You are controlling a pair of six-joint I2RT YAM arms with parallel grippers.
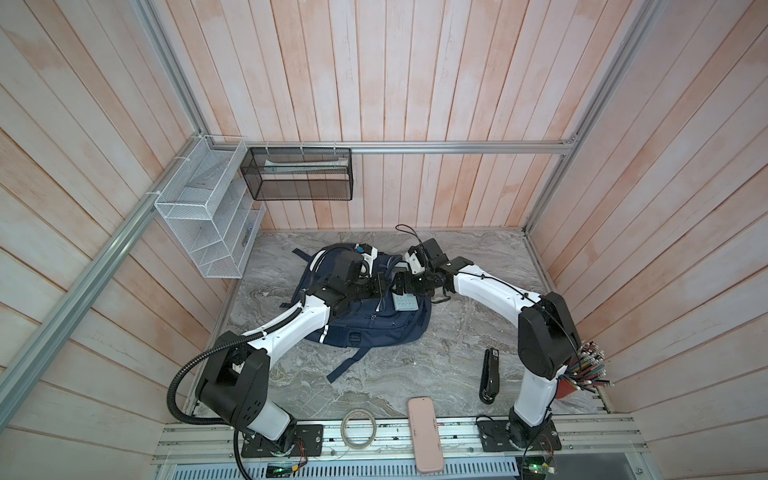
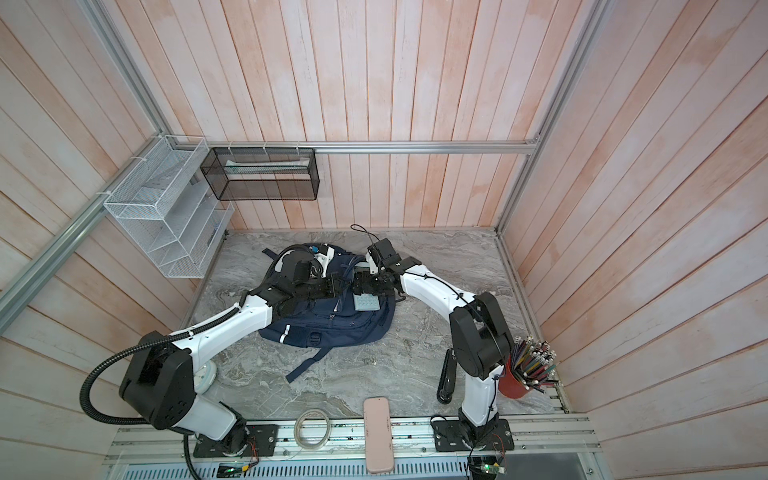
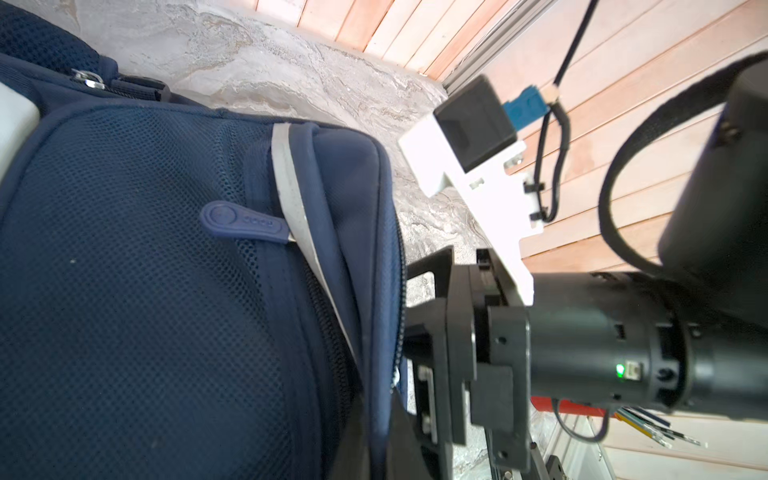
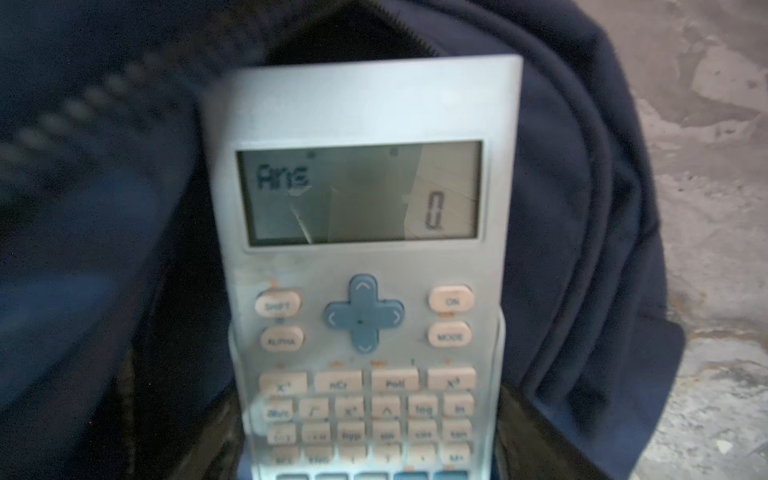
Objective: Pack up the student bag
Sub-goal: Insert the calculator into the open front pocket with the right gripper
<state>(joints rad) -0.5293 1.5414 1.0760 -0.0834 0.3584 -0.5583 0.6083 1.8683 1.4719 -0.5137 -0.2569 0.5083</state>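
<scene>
At the bottom edge of both top views a pink oblong case (image 1: pixel 424 434) lies across the metal rail between the two arm bases, with a roll of clear tape (image 1: pixel 345 432) just to its left. Higher and to the right, a black stapler (image 1: pixel 490 374) rests on the marble table (image 1: pixel 457 332) near the right arm's base, and a red cup (image 2: pixel 512 384) bristling with coloured pencils stands at the lower right. In the centre of the frame the student bag (image 1: pixel 374 328), navy with white stripes, lies flat on the marble, one strap trailing toward the bottom. Both arms reach in over its upper half and meet nose to nose. The left gripper (image 1: pixel 381 289) is closed at the bag's zip edge; whether fabric is pinched between its fingers cannot be told. The right gripper (image 1: pixel 400 291), jaws wide, clasps a silver calculator (image 1: pixel 405 303) across its width, keypad end showing on top of the bag. In the right wrist view its display end points into a dark opening in the bag, the screen reading "Ans" and 0. The left wrist view shows a navy zip pull (image 3: pixel 243 224) on a mesh panel. At the upper left of the frame hang a white wire rack (image 1: pixel 199 216) on the left wall and a black mesh basket (image 1: pixel 299 174) on the far wall
</scene>
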